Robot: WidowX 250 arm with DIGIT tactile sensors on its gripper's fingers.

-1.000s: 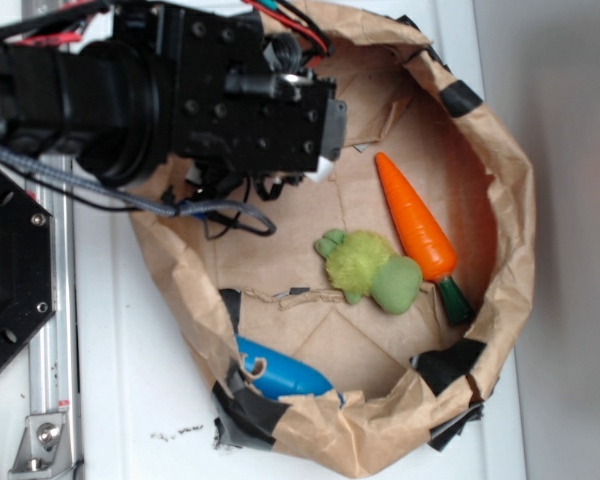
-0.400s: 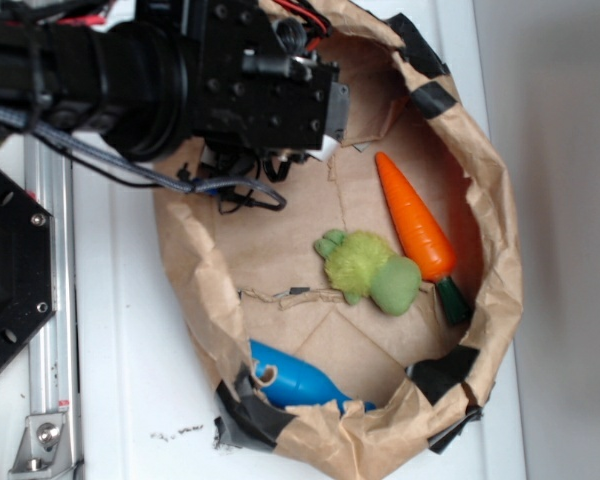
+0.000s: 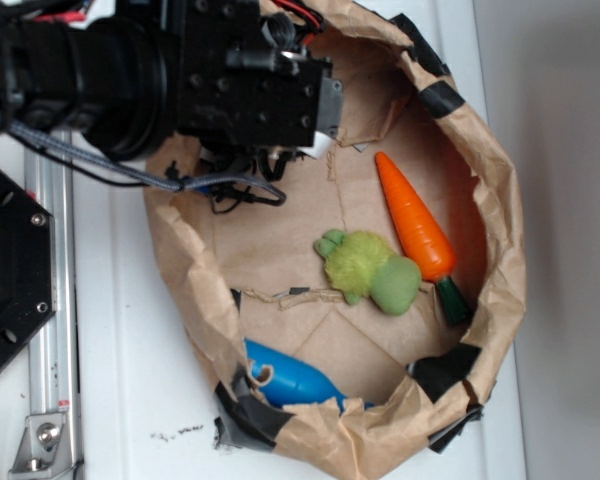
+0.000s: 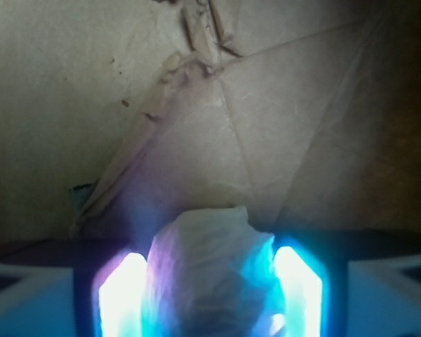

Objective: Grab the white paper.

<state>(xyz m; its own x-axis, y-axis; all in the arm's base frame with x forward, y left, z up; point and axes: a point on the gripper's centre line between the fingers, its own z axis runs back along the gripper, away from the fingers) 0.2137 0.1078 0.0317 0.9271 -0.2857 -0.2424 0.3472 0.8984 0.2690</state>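
Observation:
In the wrist view the white paper (image 4: 210,274), a lumpy crumpled wad, sits pinched between my two glowing fingers (image 4: 123,295). My gripper (image 4: 210,295) is shut on it, above the brown floor of the bag. In the exterior view the black gripper (image 3: 325,125) hangs at the bag's upper left. The white paper (image 3: 321,146) is hidden by the arm.
A brown paper bag (image 3: 500,220) with black tape patches holds an orange carrot (image 3: 415,220), a green plush toy (image 3: 370,270) and a blue object (image 3: 285,378). A black mount (image 3: 10,270) and a metal rail (image 3: 50,300) stand on the left.
The arm shifted only a little. The bag's wall changed shape and the blue object slid a little.

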